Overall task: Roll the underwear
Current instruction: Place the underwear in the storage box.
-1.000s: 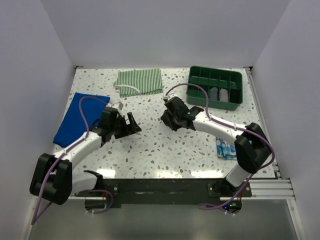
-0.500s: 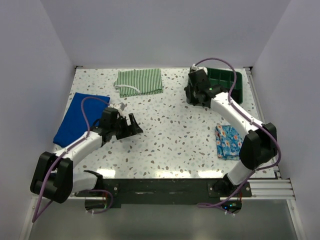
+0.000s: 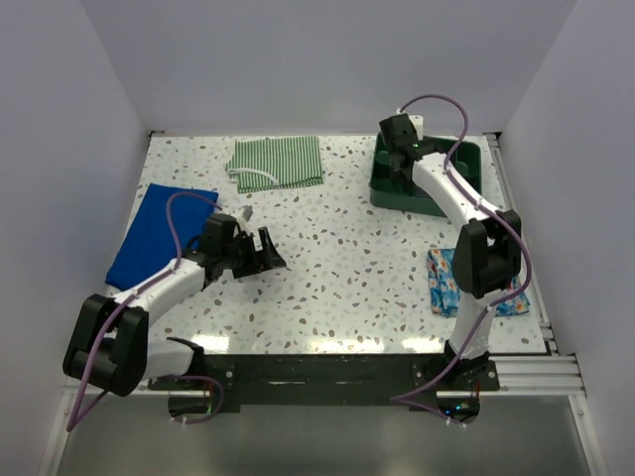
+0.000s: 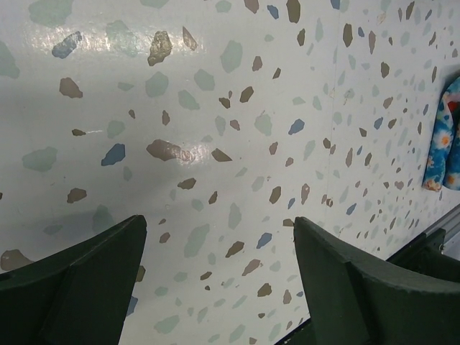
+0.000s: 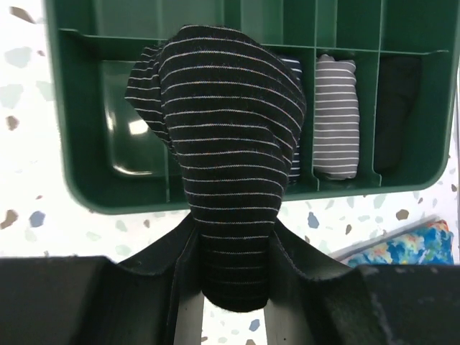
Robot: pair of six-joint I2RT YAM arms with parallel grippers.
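Above the green divided tray [image 5: 79,180], the right gripper [image 5: 233,269] is clamped on the lower end of the rolled underwear [image 5: 230,136]. It is a black bundle with thin white stripes that bulges beyond the fingers and hangs over the partitions. Which compartment lies beneath it I cannot tell. A grey striped roll [image 5: 336,115] and a dark one [image 5: 399,100] fill neighbouring slots. Over the bare terrazzo table [image 4: 215,108], the left gripper [image 4: 219,287] stands wide apart, holding nothing. The risk, as I judge it, is that a release from here leaves the roll straddling a divider or springing loose, since only one end is pinched and the bulk looks wider than a slot.
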